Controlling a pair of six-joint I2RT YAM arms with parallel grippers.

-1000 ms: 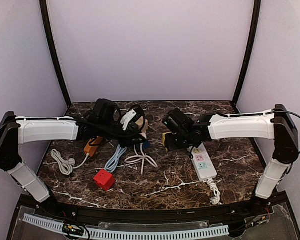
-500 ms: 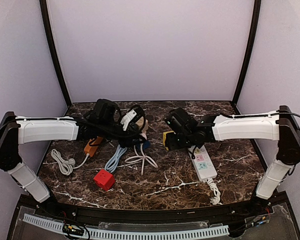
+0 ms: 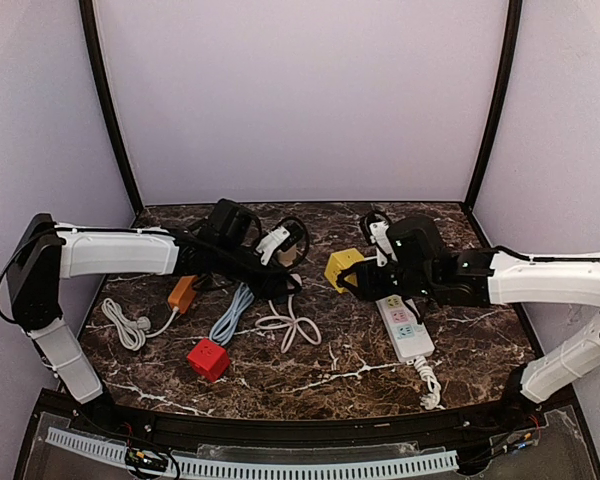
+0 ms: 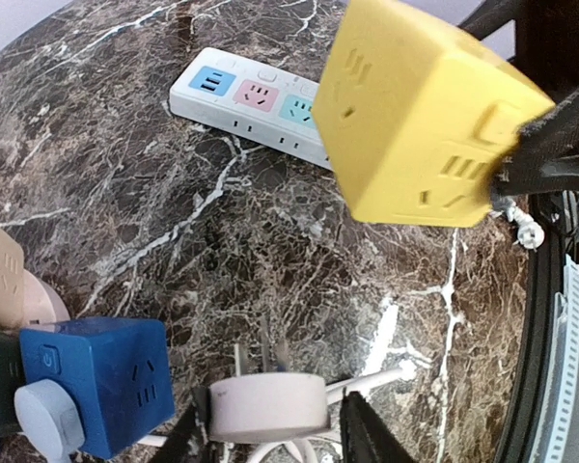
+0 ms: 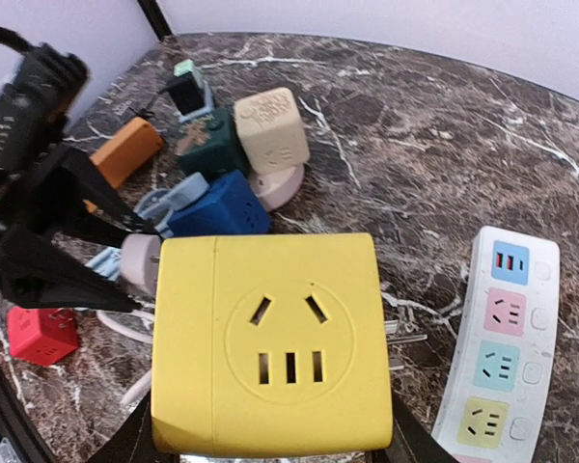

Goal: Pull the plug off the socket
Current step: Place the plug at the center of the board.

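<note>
Already apart a second ago: the yellow socket cube [image 3: 342, 266] has been carried right and is held clear of the table [image 3: 460, 300], clamped between the right fingers [image 4: 550, 145]. Out of the socket, prongs bare, the white plug [image 4: 268, 407] is seen between the left fingers [image 4: 367, 436]; whether it is gripped or loose cannot be told. Just beside it the blue cube [image 4: 96, 381] is seen. Near the yellow socket cube the white power strip [image 3: 405, 325] is laid flat, with the red cube [image 3: 208, 358] well apart at the near left.
</note>
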